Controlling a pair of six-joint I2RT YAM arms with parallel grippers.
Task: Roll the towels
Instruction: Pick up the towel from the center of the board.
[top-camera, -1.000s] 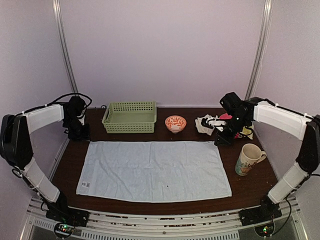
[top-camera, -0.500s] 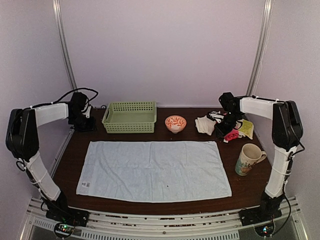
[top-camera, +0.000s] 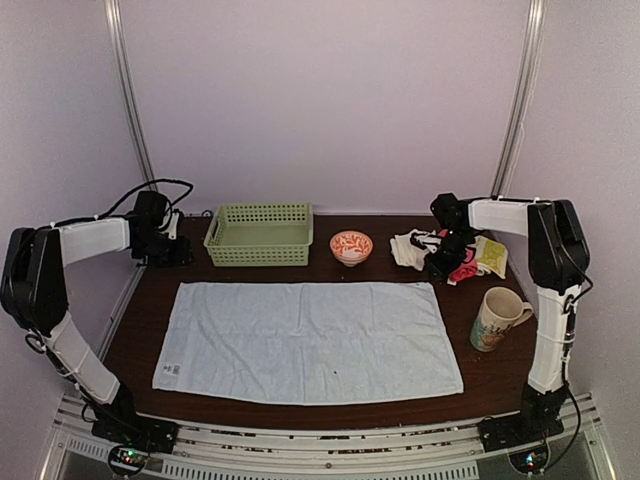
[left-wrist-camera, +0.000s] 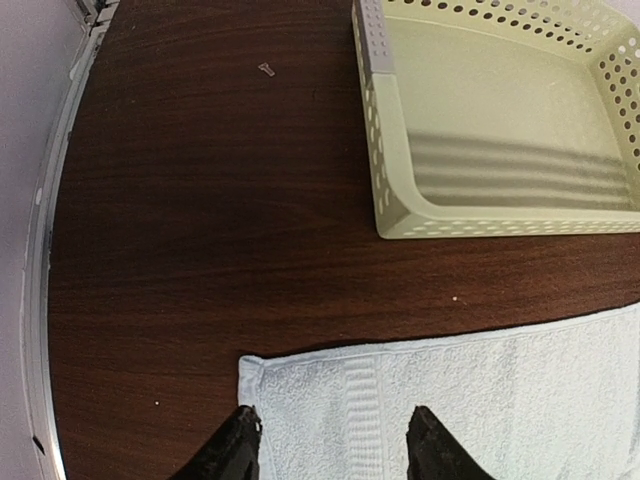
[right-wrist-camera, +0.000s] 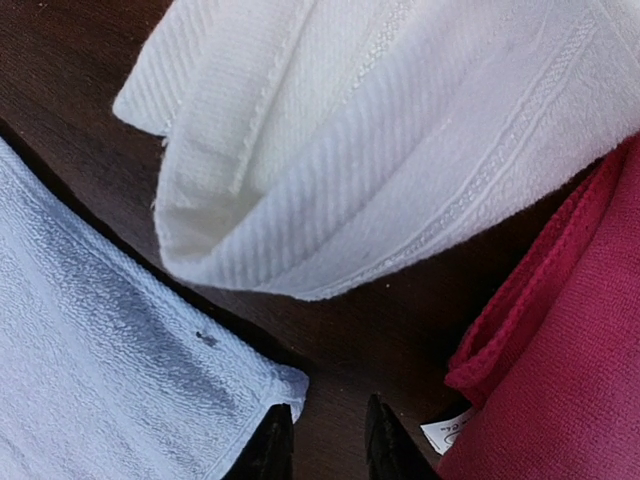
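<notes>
Two towels are showing in the overhead view: the large pale blue terry-cloth towel (top-camera: 310, 340) is lying spread flat across the dark wooden table (top-camera: 500, 385), while the off-white woven cloth towel (top-camera: 408, 248) is sitting bunched just left of the right claw (top-camera: 440, 265). The left claw (top-camera: 165, 250) is hovering over one far corner of the flat towel and the right claw over the other, probably so that both can be taking the far edge together and rolling it toward the bases. The pale green perforated plastic basket (top-camera: 258, 235) is standing just right of the left claw, and the deep pink crumpled cloth (top-camera: 465, 268) is lying close beside the right claw, so room behind that edge is looking tight. In the left wrist view, the left claw (left-wrist-camera: 335, 440) is standing half open and gripping nothing, its fingers straddling the towel's hemmed corner beneath. Bare table is stretching ahead and to its left, with the basket's wall (left-wrist-camera: 400, 170) ahead to its right. In the right wrist view, the right claw (right-wrist-camera: 325, 435) is gaping only narrowly and holding nothing, with the blue towel's corner (right-wrist-camera: 270, 385) lying at its left fingertip, the off-white towel ahead, and the pink cloth (right-wrist-camera: 560, 350) crowding its right.
</notes>
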